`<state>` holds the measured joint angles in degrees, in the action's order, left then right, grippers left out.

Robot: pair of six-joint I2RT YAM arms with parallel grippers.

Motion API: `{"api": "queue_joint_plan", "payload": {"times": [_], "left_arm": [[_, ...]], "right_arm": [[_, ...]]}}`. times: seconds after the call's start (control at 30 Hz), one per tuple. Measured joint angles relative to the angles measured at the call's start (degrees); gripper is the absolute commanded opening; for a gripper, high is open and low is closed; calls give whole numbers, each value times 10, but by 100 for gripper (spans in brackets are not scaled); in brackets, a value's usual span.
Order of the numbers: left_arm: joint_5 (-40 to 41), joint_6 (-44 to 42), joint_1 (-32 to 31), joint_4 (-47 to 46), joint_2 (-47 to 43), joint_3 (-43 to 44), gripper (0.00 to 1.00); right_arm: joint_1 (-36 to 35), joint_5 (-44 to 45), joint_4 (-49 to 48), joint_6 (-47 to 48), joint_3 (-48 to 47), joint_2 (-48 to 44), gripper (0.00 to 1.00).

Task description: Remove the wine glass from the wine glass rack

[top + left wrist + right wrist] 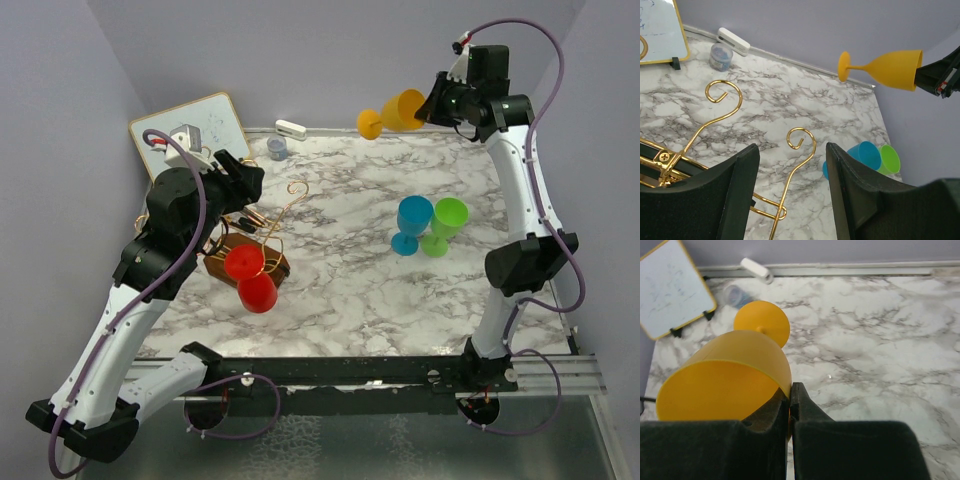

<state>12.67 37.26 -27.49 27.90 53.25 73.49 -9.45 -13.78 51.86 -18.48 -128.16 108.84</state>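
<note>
Nearest the arm bases, 1 red wine glass [257, 290] hangs on the wine glass rack [217, 260], so the job looks unfinished. The left gripper [791, 160] hovers spread and empty over the rack's curled wire; a careless descent could snag it and tip the rack. Farther out stand a blue glass [412, 220] and a green glass [447, 222]. Farthest, the right gripper [790, 390] pinches only the rim of an orange wine glass [725, 370], held sideways aloft, which may slip.
</note>
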Motion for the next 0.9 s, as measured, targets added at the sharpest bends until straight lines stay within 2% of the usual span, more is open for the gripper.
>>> {"api": "queue_joint_plan", "payload": {"times": [0.3, 0.73, 0.9], "left_arm": [[0, -18, 0, 9, 1, 2, 57], [2, -27, 0, 45, 2, 21, 57], [5, -27, 0, 63, 0, 20, 57]], "right_arm": [[44, 151, 83, -42, -12, 50, 1], [31, 157, 118, 14, 115, 72, 1], [12, 176, 118, 29, 135, 72, 1]]}}
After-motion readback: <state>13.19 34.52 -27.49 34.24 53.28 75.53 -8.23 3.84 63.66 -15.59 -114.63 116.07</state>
